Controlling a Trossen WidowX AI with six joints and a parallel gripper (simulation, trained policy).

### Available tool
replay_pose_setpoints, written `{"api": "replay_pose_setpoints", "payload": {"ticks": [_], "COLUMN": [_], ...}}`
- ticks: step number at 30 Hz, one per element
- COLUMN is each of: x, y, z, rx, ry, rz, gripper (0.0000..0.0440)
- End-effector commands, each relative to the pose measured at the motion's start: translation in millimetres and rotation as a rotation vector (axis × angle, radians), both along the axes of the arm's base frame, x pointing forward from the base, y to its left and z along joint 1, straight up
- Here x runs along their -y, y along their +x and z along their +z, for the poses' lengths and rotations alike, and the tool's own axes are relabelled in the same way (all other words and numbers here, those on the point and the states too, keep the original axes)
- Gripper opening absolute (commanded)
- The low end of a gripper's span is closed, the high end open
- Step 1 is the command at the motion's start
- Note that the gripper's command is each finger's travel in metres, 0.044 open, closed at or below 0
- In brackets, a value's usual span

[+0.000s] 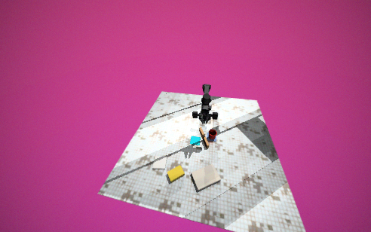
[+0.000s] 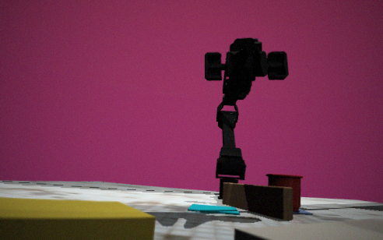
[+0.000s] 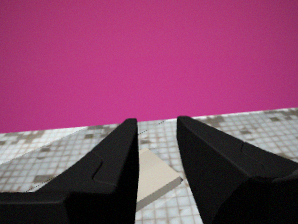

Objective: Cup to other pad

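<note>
The red cup (image 1: 213,134) (image 2: 295,192) stands upright on the blue pad (image 1: 215,140) (image 2: 305,213). Marbles cannot be made out inside it. The cyan pad (image 1: 195,140) (image 2: 213,209) lies bare on the other side of a brown upright bar (image 1: 204,138) (image 2: 272,199). My gripper (image 1: 203,121) (image 3: 156,127) is raised high above the table, back from the cup and away from both pads. Its fingers stand partly open with a narrow gap and nothing between them. The cup is not in the wrist view.
The brown bar stands between the two pads. A yellow block (image 1: 176,173) (image 2: 70,222), a beige slab (image 1: 206,177) (image 2: 319,231) (image 3: 156,177) and a thin white tile (image 1: 160,163) lie farther out from the arm.
</note>
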State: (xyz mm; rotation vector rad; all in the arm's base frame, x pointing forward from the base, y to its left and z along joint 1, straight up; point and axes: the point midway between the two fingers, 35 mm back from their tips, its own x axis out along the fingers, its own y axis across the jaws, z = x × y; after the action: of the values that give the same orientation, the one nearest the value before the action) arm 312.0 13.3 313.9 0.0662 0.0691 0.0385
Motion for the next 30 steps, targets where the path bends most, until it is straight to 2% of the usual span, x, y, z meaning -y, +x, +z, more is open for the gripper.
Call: {"api": "replay_pose_setpoints", "payload": {"ticks": [1, 6, 30], "x": [-5, -11, -42], "y": [0, -1, -6], "z": [0, -2, -14], "rx": [-0.029, -0.078, -0.39], "ry": [0.025, 0.064, 0.29], "rz": [0.017, 0.035, 0.064], "gripper": [0.0099, 0.0123, 0.0094]}}
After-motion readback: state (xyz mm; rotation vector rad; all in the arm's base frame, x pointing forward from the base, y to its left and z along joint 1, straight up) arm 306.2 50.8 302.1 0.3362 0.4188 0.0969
